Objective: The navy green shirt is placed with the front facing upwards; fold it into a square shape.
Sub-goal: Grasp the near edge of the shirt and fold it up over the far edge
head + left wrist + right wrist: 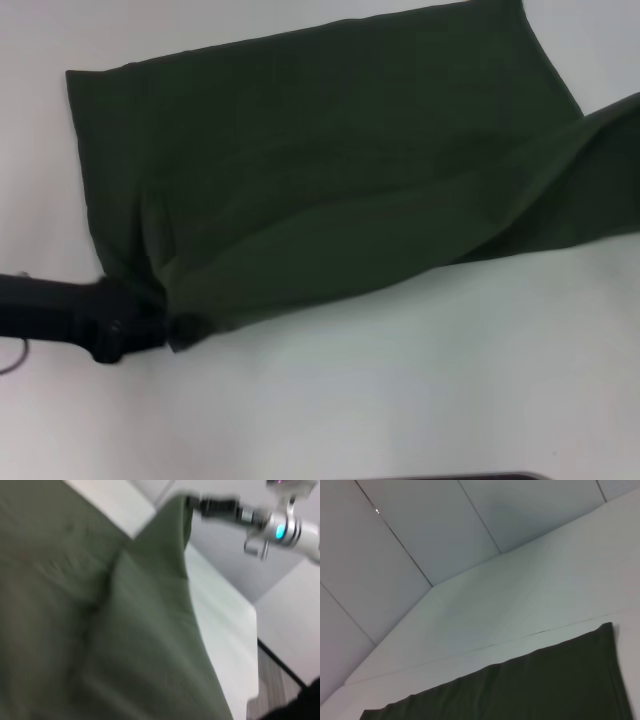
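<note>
The navy green shirt (pixel 330 170) lies spread across the far half of the white table (pixel 400 390), and its near edge is lifted off the surface at both ends into a long sagging fold. The left claw (pixel 168 318) sits at the near left corner of the cloth, its black body coming in low from the left side of the head view, and it is pinching that corner, which bunches into tight creases right at the fingertips. The fold runs from there up toward the right edge of the head view, where the cloth leaves the picture. In the left wrist view the right claw (pixel 192 502) shows farther off, held above the table and pressed shut on the other raised corner of the shirt, with the fabric hanging down from it in a steep drape. The shirt looks plain dark olive, smooth over its flat part, with soft ridges along the lifted fold; no lettering or collar shows.
</note>
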`<state>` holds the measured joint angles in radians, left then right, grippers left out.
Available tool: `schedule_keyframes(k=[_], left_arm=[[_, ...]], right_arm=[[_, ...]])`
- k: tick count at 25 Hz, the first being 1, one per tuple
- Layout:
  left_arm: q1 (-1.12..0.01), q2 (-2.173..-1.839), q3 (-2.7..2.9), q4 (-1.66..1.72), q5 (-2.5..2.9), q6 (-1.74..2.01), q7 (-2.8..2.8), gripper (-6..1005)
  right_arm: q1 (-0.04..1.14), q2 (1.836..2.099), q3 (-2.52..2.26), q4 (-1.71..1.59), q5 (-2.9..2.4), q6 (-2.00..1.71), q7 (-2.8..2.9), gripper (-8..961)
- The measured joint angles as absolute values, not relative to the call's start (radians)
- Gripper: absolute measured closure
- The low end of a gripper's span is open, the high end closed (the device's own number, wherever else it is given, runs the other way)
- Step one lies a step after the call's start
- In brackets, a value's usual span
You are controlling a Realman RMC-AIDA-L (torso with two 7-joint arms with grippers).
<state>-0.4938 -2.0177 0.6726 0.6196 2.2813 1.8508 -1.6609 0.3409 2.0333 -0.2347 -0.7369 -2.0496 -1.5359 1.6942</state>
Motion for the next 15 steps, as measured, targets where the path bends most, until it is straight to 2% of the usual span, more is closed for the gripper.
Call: schedule_keyframes(k=[15], left_arm=[[-0.492, -1.963, 0.513, 0.62, 2.281, 1.865, -1.646, 982]], right_arm=[[0.255, 2.024, -0.237, -0.698, -2.051, -1.589, 1.613, 931]])
